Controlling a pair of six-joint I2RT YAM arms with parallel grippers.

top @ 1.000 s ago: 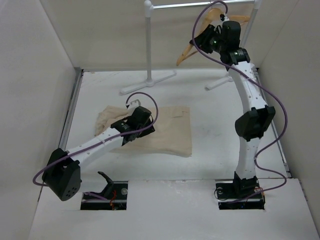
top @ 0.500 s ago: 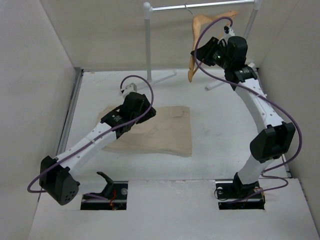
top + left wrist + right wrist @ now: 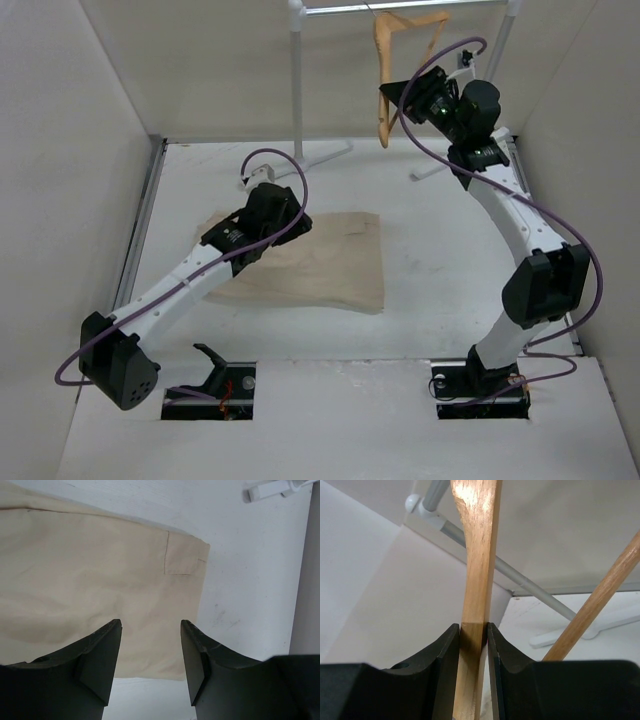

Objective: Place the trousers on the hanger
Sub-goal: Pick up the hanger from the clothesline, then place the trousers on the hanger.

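- White walls enclose a white desk [image 3: 440,290] on three sides; both arm bases sit at its near edge.
- Trousers [image 3: 335,270] lie flat in the left half of the desk, about midway between the near and far edges. Their long axis runs roughly left to right, and one end reaches the desk's centre line.
- Left end effector [image 3: 150,630] hangs directly above the cloth with its fingers spread and holds nothing. A sewn pocket patch [image 3: 182,555] lies just beyond the fingers, near the cloth's corner.
- Right end effector [image 3: 472,627] is raised above the far right corner, fingers pressed onto one wooden arm of the hanger [image 3: 381,70].
- That gripped arm stands nearly upright, so the hanger is tipped. Its hook seems to be over the clothes rail [image 3: 420,7] along the far edge, though this is too small to be sure.
- Judged from this, the trousers lie down, near and left of the hanger. The left arm is much nearer the trousers, and the right arm alone has the hanger.
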